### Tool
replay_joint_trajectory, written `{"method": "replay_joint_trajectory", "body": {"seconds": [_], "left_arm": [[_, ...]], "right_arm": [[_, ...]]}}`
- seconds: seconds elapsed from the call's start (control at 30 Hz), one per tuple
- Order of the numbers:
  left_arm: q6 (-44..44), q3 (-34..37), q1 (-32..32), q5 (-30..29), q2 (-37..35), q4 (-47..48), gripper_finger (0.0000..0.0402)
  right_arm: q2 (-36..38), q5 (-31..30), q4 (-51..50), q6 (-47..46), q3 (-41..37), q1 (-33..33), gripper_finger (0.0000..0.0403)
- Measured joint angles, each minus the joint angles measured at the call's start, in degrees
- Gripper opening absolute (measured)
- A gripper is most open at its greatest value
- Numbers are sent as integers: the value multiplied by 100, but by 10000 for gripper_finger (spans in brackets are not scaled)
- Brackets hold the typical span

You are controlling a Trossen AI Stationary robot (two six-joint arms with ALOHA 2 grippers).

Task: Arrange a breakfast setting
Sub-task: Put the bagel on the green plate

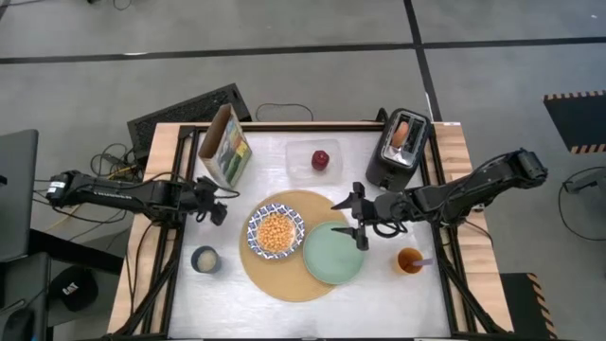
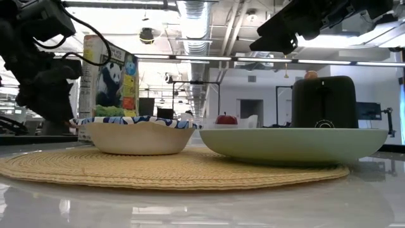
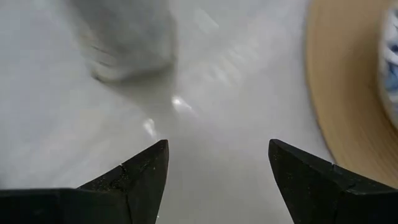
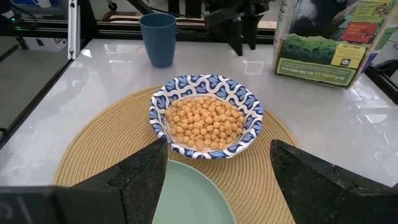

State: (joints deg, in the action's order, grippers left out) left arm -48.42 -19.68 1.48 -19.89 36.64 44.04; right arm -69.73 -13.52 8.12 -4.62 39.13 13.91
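A round tan mat (image 1: 284, 270) lies on the white table. On it stands a blue-and-white bowl (image 1: 275, 230) of cereal, and a pale green plate (image 1: 333, 253) rests partly on its right edge. The apple (image 1: 321, 159) sits in a clear container. The toast (image 1: 402, 133) sticks up out of the black toaster (image 1: 398, 150). The panda cereal box (image 1: 225, 147) stands at the far left. My left gripper (image 1: 216, 204) is open and empty, left of the mat, above bare table (image 3: 217, 174). My right gripper (image 1: 355, 216) is open and empty, above the plate's far rim, facing the bowl (image 4: 206, 121).
A blue cup (image 1: 205, 259) stands at the mat's left. An orange cup (image 1: 409, 260) stands right of the plate. The clear container (image 1: 301, 159) is at the far middle. A black frame runs around the table. There is free table at the near edge.
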Motion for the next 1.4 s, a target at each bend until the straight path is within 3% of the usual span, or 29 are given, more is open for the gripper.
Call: {"method": "replay_joint_trajectory", "body": {"seconds": [0.2,0.37,0.6,0.87,1.1,1.27,1.4], "left_arm": [[457,0,6,1016,-2,-112,258],[1016,0,269,1567,0,-1118,258],[1946,0,837,1514,59,-2930,258],[2488,2,1335,1254,679,-4443,258],[3141,4,1462,1082,1467,-5660,258],[3552,4,1461,1018,1909,-6432,258],[3575,4,1460,1014,2076,-6598,258]], "right_arm": [[1,2,-57,9,-2,0,311],[1,2,-100,9,-2,0,311],[113,-16,-310,-76,9,0,311],[561,-647,-2266,-538,751,-15,311],[1167,-1685,-4051,-1067,1529,-45,311],[1654,-2392,-4979,-1570,1756,-437,311],[1980,-2542,-5441,-1835,1773,-999,311]]}}
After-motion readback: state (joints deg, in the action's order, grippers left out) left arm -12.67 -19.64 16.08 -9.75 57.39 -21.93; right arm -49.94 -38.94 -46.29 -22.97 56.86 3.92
